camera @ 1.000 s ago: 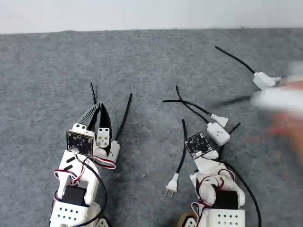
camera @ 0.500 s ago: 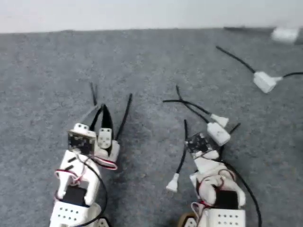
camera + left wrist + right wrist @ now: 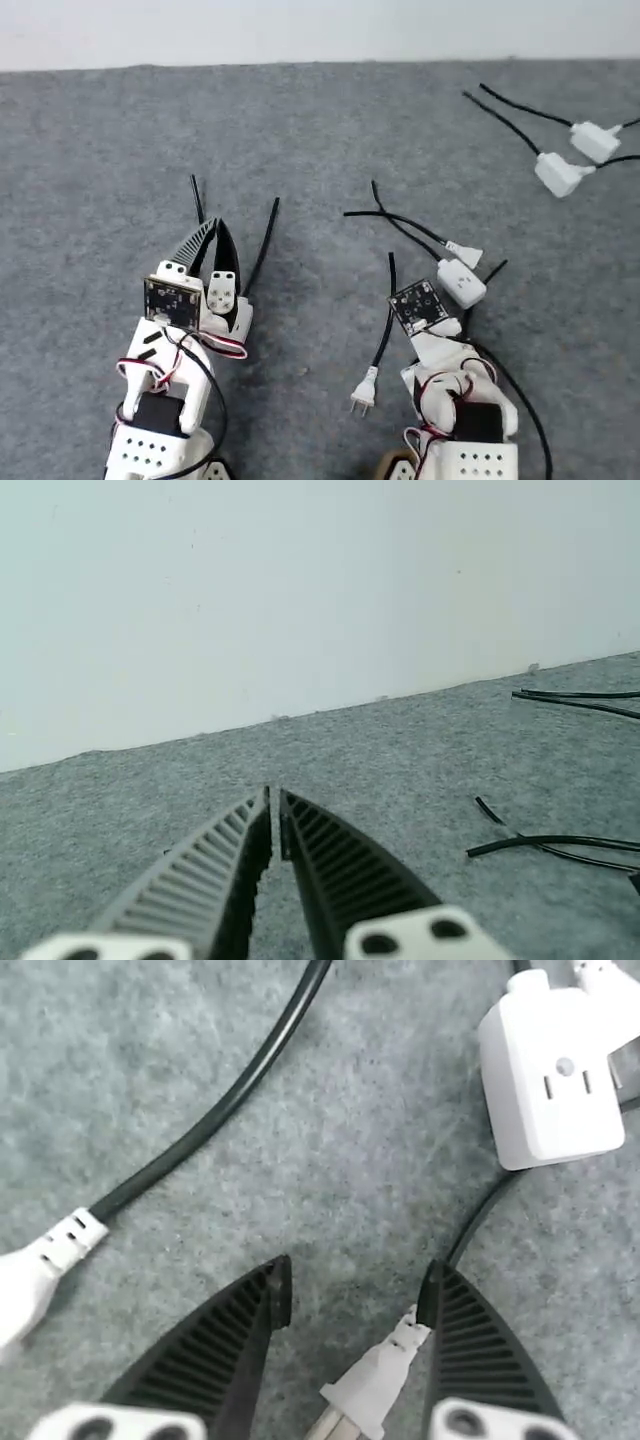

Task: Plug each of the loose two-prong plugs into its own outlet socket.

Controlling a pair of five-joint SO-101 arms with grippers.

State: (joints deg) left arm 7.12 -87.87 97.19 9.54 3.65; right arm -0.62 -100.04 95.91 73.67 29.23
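**Q:** How far along is the task?

**A:** On the grey surface (image 3: 320,130), the outlet socket (image 3: 462,282) just ahead of my right arm shows bare slots, with no plug seated. A second socket (image 3: 559,174) and a third socket (image 3: 596,140) lie near the far right corner, and I cannot tell whether either holds a plug. One loose plug (image 3: 363,390) lies by the near edge, and another plug (image 3: 465,253) lies just beside the nearer socket. I judge that most of the work is left.

**Q:** And your arms?

**A:** My left gripper (image 3: 274,798) has its fingers pressed together on nothing and points toward the far edge. My right gripper (image 3: 356,1280) hangs low with its fingers spread either side of a third plug (image 3: 370,1390), not pinching it.
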